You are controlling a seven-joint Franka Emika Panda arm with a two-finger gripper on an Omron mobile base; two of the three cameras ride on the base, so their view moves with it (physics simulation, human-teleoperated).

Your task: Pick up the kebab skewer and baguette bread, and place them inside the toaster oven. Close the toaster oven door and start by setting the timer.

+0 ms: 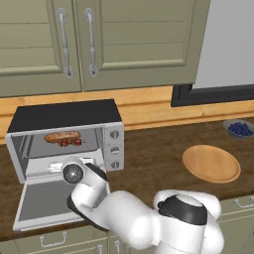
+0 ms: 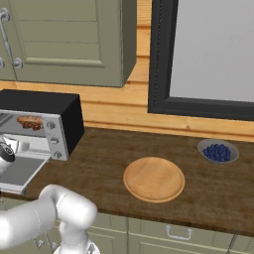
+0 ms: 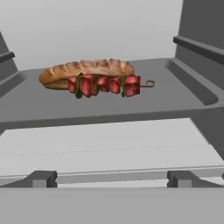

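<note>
While my gripper (image 3: 111,178) fingers stand spread and empty, the red-chunked kebab skewer (image 3: 107,85) lies touching the golden-brown baguette bread (image 3: 86,70) on the silver-grey toaster oven's (image 1: 112,130) rack, near side.

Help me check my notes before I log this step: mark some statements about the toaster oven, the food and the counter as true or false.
1. The toaster oven door hangs open. True.
2. The baguette bread lies on the counter beside the oven. False: it lies on the shelf inside the toaster oven.
3. The kebab skewer lies right in front of the bread, on the same shelf. True.
4. The gripper is shut on the skewer. False: it is open and holds nothing, facing the oven's opening.
5. The round wooden board carries the blueberries. False: the board is bare; the berries sit in a small bowl farther back.
</note>
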